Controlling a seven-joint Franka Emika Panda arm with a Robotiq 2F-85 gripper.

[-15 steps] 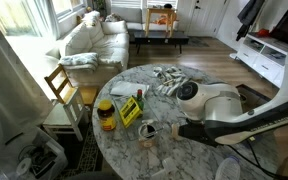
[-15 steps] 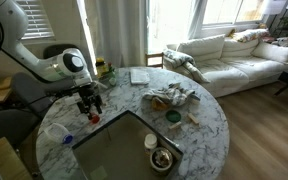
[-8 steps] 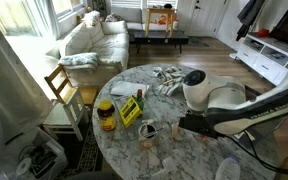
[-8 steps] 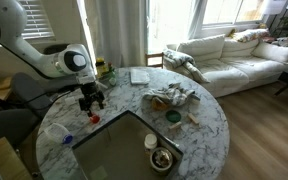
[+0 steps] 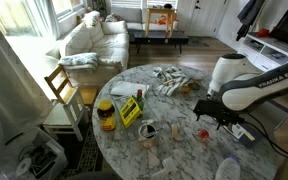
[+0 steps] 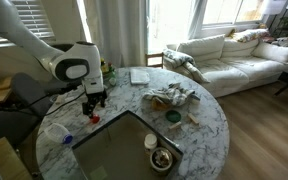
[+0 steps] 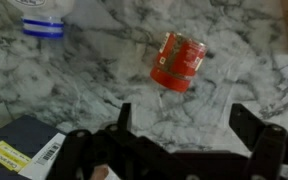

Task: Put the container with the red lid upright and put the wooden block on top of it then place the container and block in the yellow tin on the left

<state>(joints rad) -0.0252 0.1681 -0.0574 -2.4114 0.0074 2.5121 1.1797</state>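
None of the three steps looked finished to me at this point. The container with the red lid (image 7: 176, 60) sat alone on the marble bench (image 7: 94, 70) with nothing stacked on it. The yellow tin (image 5: 130, 110) was well apart from it, across the bench beside the dark jar with the yellow lid (image 5: 106, 114). In the wrist view I had the claw (image 7: 182, 115) spread wide and empty, its fingers framing bare marble, with the container just ahead of the gap rather than inside it. In an exterior view the claw (image 5: 216, 110) hung a little above the bench, near the container (image 5: 201, 133). The container showed as a tilted red cylinder, and I judged it was lying on its side, though the picture was too soft to be sure. So I took the job to be in its first step, righting the container. A plastic bottle with a blue cap (image 7: 44, 22) lay off to one side, clear of my line. My next move, as I saw it, called for bringing the open claw over the container, turning the wrist so the fingers crossed its short width, then lowering and closing gently, since so small and round a thing could roll away. I could not pick out the wooden block with any certainty, so I would have needed to find it before stacking.
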